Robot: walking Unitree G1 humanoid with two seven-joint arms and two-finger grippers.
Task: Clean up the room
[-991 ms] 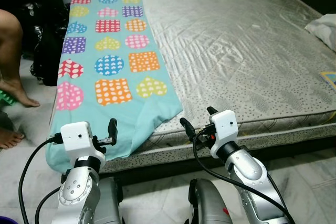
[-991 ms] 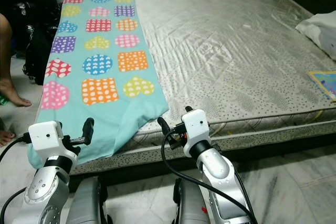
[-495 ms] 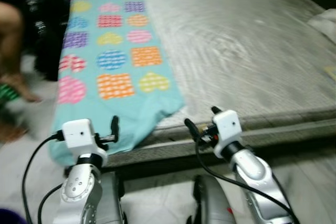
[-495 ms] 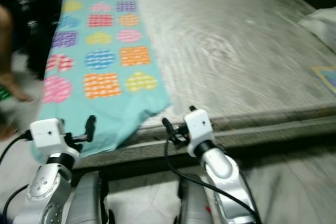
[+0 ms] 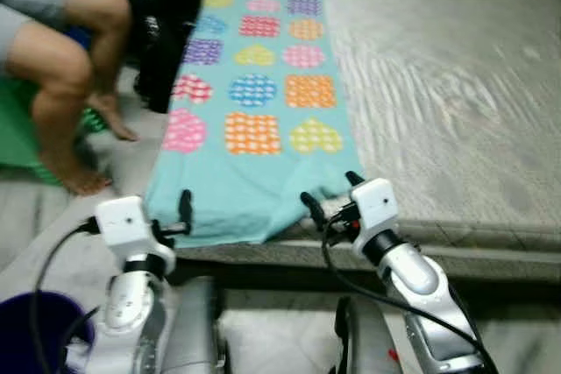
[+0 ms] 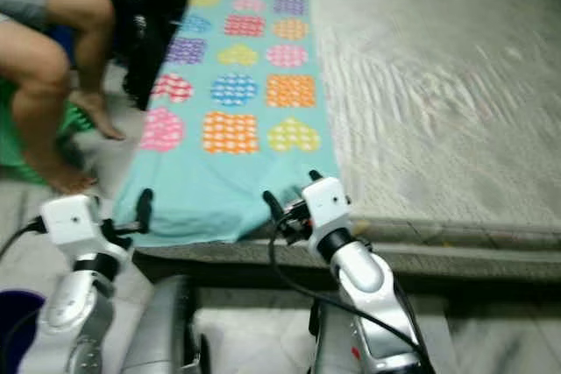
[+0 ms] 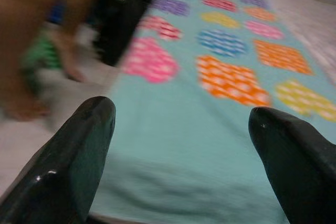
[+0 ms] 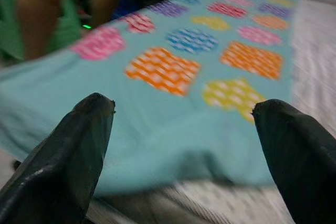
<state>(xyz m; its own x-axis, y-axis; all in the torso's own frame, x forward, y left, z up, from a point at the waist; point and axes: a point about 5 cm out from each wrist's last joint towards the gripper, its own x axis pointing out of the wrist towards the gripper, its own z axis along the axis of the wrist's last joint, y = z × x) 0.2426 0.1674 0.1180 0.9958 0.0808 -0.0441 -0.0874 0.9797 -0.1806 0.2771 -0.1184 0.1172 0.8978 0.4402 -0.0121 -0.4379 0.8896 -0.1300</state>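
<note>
Straight ahead of you lies a bed [image 5: 456, 85] with a grey patterned mattress, and along its left side is spread a turquoise blanket [image 5: 254, 85] printed with coloured hearts, squares and circles filled with white dots. The blanket's near end hangs over the foot edge of the bed, just in front of both your grippers.

Your left gripper [image 7: 184, 145] is raised before the blanket's near left corner, its two black fingers set wide apart with nothing between them; through its wrist camera you look along the blanket's pink, orange and yellow shapes. Your right gripper [image 8: 184, 145] is up at the near right corner of the blanket, close to the bed edge, its fingers likewise spread wide and empty, with an orange square and a yellow heart lying ahead of it.

To your left, a person's bare legs [image 5: 70, 67] stand on the pale floor beside the bed, next to something green [image 5: 17, 133] and a dark object [image 5: 166, 24] against the bed's side. Low by your left arm you can see part of a dark blue bucket [image 5: 31, 330]. All views are somewhat blurred.
</note>
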